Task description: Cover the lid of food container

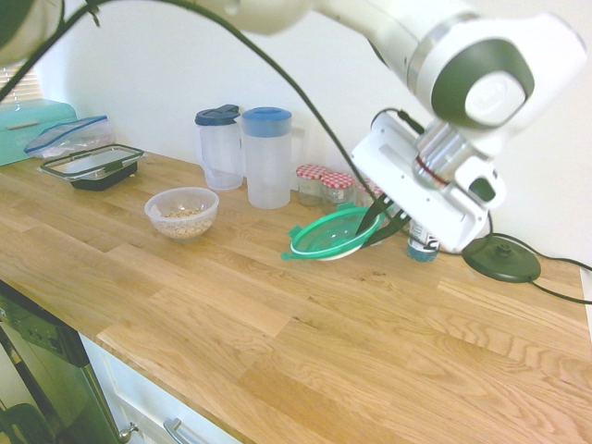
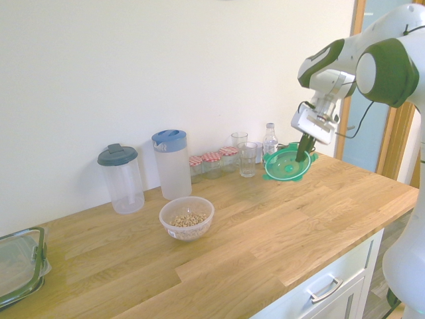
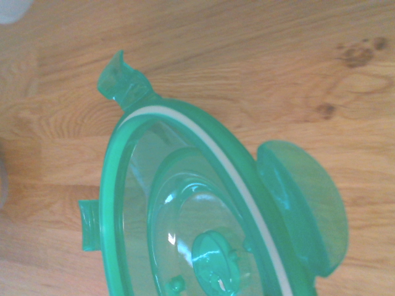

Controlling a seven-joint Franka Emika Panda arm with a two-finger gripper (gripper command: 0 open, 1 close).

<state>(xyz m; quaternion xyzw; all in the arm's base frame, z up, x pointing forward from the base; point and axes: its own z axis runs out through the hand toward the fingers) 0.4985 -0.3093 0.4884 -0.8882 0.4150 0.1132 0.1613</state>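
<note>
Now, here is what you have in front of you.

Lid: the green lid (image 1: pixel 326 236) is pinched at its rim by the gripper (image 1: pixel 377 222), tilted and lifted at the held edge; whether its far edge touches the wooden counter (image 1: pixel 277 314) or hangs just clear, you cannot tell from the exterior views.
Lid close up: the wrist view shows its underside facing the camera, with the white ring and the clip tabs of the lid (image 3: pixel 203 228) sharp against the wood.
Jaws: clamped on the lid's edge, the dark fingers angled down into it in both exterior views.
Food container: the food container (image 1: pixel 182 212), a clear bowl with beige grain in it, stands open on the counter, well apart from the lid.
Key relation: in the first exterior view the bowl lies at about 9 o'clock from the jaws; in the second exterior view the same bowl (image 2: pixel 186 217) lies at about 8 o'clock from the gripper (image 2: pixel 302 154).
Neighbours: two tall jugs (image 1: pixel 248 155) stand at about 1 o'clock from the bowl; small jars with checked caps (image 1: pixel 326 184) sit just behind the lid.
Judgement: you would likely need to carry the lid across, level it, and centre it over the bowl's rim.
Risk: a tilted lid may catch one side of the rim and nudge the light bowl.
</note>
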